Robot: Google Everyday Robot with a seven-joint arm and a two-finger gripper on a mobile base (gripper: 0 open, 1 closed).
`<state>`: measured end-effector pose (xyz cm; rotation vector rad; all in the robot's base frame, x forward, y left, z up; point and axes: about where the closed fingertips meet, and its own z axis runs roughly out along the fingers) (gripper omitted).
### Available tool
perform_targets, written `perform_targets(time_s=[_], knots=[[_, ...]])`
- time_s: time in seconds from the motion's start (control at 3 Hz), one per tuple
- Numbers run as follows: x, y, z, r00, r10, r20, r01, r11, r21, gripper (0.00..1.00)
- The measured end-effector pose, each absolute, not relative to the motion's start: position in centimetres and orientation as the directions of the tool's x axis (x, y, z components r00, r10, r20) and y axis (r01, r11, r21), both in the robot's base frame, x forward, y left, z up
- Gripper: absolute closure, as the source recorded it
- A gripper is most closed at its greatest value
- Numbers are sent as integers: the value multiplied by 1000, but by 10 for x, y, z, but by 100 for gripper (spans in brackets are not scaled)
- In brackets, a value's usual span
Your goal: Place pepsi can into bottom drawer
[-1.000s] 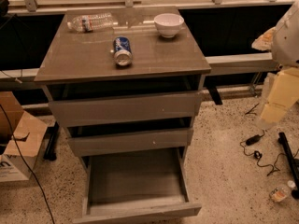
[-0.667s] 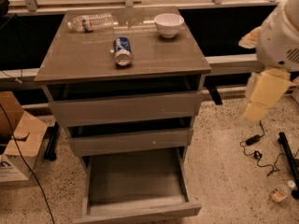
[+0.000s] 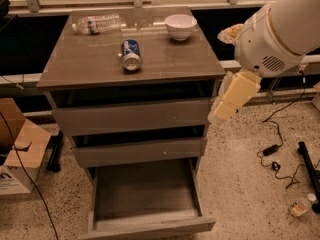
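The pepsi can (image 3: pixel 131 54), blue with a silver end, lies on its side on the cabinet top (image 3: pixel 90 64), near the middle. The bottom drawer (image 3: pixel 145 191) is pulled out and its wooden floor is bare. The two upper drawers stand slightly ajar. My gripper (image 3: pixel 225 106) hangs from the white arm at the right. It points down and left, just off the cabinet's right front corner, higher than the cabinet top. It is to the right of the can and higher than it. It holds nothing that I can see.
A clear water bottle (image 3: pixel 97 24) lies at the back left of the cabinet top and a white bowl (image 3: pixel 181 26) stands at the back right. A cardboard box (image 3: pixel 20 149) sits on the floor at the left. Cables (image 3: pixel 275 156) and a small bottle (image 3: pixel 300 206) lie on the floor at the right.
My arm and gripper have moved left, from the right edge of the view to beside the cabinet's right front corner. The can and the drawers have not moved.
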<state>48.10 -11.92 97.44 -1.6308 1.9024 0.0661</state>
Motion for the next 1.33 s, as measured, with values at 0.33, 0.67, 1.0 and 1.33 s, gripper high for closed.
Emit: perform_targets(time_s=[0.33,0.67,1.0,1.33], knots=[[482,-114,973,-41,-869,-494,-905,241,-349,0],[492,-102,964,-38,-831,-555,-908,261,-328,0],[512,-80,955,-16,-790,-613,-917,255,-306,0],[534,-56,950,11,-752,-659,-926,241,-290,0]])
